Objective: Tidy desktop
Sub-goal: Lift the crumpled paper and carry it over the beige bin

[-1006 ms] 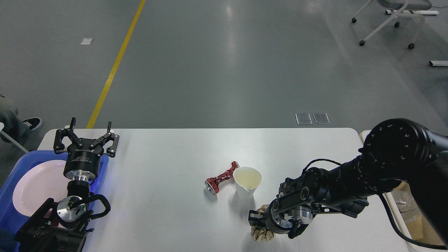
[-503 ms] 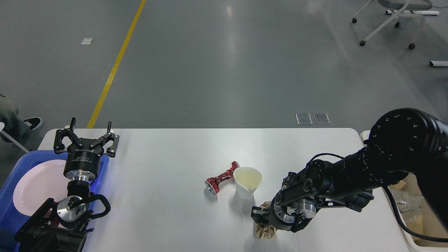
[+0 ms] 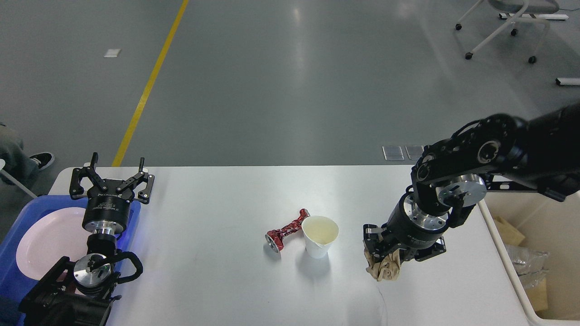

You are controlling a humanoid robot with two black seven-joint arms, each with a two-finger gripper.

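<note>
The white desktop [image 3: 217,280] fills the lower part of the head view. A crushed red can [image 3: 285,231] lies near its middle, touching a white paper cup [image 3: 319,235] that stands upright to its right. My right gripper [image 3: 383,262] hangs above the desktop right of the cup, shut on a crumpled brown paper ball [image 3: 384,268]. My left gripper [image 3: 111,174] is at the far left, above the blue tray's back edge, open with nothing between its fingers.
A blue tray [image 3: 27,210] holding a white plate [image 3: 47,242] sits at the left edge. A beige bin [image 3: 528,253] with paper scraps and plastic stands beside the desktop's right edge. An office chair [image 3: 507,22] stands far back right on the floor.
My right gripper has lifted the crumpled paper ball off the desktop's front area and carried it up and to the right. The left arm, can and cup have not moved.
</note>
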